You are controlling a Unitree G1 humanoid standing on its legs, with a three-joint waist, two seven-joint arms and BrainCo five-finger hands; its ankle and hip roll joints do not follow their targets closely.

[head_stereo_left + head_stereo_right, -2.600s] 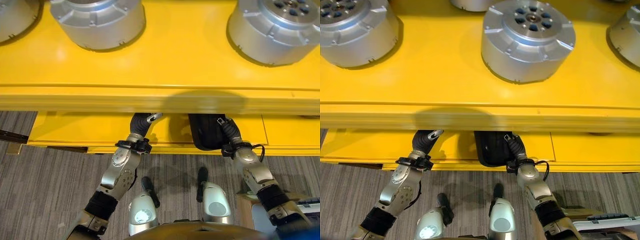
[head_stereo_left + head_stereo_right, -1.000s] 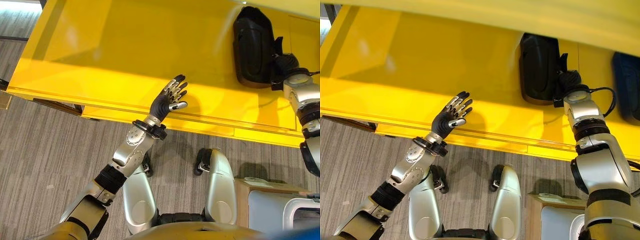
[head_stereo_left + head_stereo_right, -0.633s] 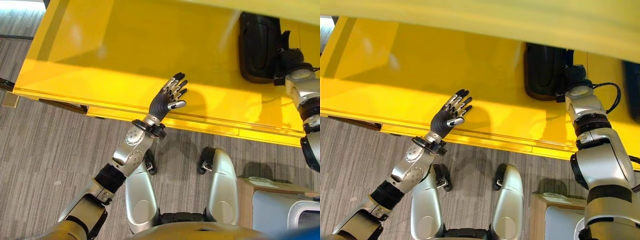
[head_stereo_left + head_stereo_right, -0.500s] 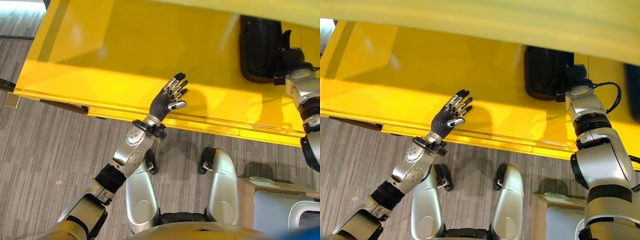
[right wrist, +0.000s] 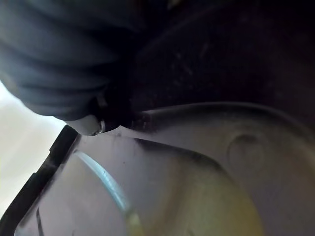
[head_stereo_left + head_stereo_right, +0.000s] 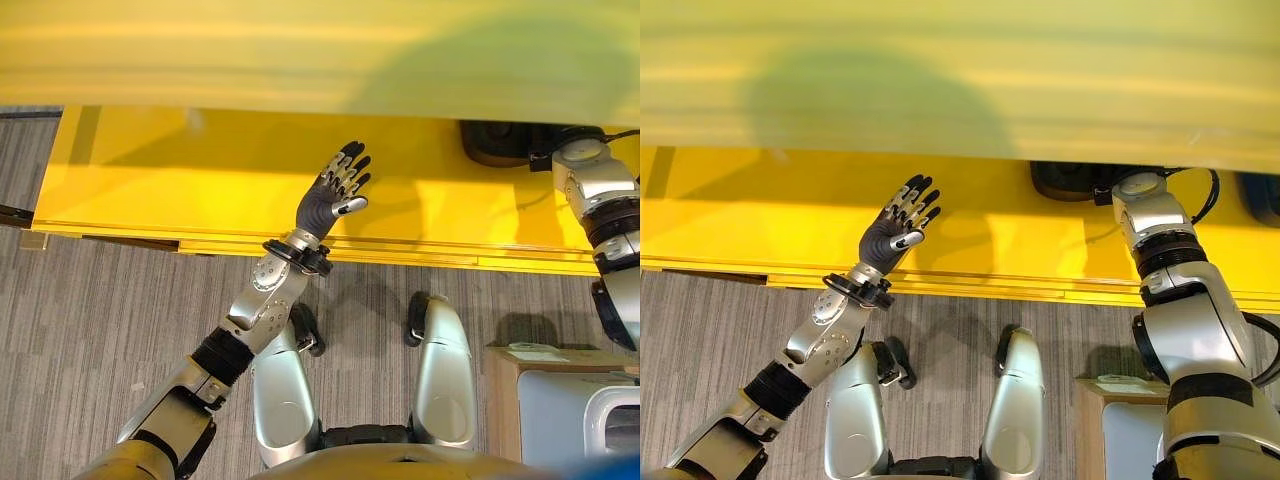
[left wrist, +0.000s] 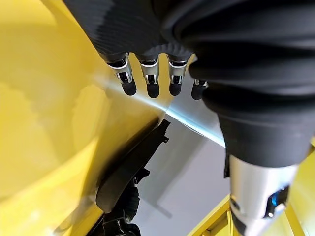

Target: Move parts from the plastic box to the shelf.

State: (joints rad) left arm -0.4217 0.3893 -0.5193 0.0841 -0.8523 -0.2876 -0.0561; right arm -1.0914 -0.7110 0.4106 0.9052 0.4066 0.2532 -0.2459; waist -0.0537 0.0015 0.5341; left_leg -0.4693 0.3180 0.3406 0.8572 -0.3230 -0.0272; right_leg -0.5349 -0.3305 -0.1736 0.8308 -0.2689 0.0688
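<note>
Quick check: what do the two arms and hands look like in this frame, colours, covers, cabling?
Both arms are silver-grey jointed shells with black bands. The left hand has a dark ribbed cover and silver fingers with dark tips. The right hand shows a dark cover past a silver wrist, where a thin black cable loops.

Grey striped carpet (image 6: 90, 320), cardboard box (image 6: 505, 390) at right.
</note>
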